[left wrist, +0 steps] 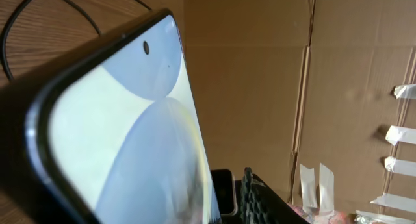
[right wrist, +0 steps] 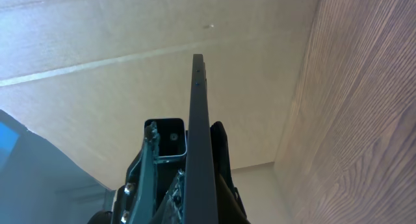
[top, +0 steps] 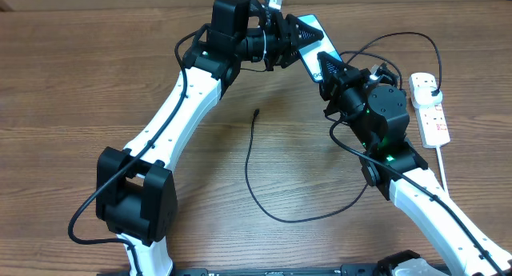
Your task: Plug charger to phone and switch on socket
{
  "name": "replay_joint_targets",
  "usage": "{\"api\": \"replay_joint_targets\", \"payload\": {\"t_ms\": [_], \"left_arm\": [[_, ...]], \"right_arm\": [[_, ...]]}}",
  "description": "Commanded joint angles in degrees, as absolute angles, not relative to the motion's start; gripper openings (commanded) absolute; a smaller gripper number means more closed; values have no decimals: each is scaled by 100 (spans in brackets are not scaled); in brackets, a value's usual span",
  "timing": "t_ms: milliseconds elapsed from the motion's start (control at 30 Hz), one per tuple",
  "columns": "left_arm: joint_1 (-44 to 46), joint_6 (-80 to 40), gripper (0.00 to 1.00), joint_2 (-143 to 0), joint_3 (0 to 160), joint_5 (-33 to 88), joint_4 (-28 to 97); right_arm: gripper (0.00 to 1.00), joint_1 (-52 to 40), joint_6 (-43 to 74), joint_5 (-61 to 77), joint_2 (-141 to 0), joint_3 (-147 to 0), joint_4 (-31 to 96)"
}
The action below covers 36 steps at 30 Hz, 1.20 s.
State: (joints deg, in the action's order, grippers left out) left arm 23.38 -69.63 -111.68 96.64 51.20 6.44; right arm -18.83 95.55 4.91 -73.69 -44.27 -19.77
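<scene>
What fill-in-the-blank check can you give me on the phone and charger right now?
1. The right gripper is shut on the ___, seen edge-on from its wrist camera.
2. The connector tip of the charger lies loose on the ___.
3. The charger's black plug sits in the white ___.
Missing words: phone; table; socket.

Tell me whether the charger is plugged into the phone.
Unplugged: the charger's connector tip lies loose on the table, apart from the phone.
</scene>
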Motion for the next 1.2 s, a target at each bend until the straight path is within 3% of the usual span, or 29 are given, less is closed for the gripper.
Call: {"api": "replay_joint_targets", "payload": {"t_ms": [0,500,767,933,1167], "left_arm": [[2368,-6949,36,-11166,9644,5212,572],[2364,-6952,21,-11166,9644,5081,569],[2364,-6952,6,-11166,9644,5083,572],[2364,-6947,5,-11166,9644,5085,572],[2340,-6648,4,-11166,9644,5085,604]], "right_arm": [[4,-1907,9498,519,-7406,-4582,-1957],[4,-1907,9496,626,-7406,-4582,-1957],[4,-1907,9496,666,-7406,-4584,-1957],[4,-1907,9496,711,-7406,-4582,-1957],[20,-1907,9487,711,-7406,-4582,-1953]]}}
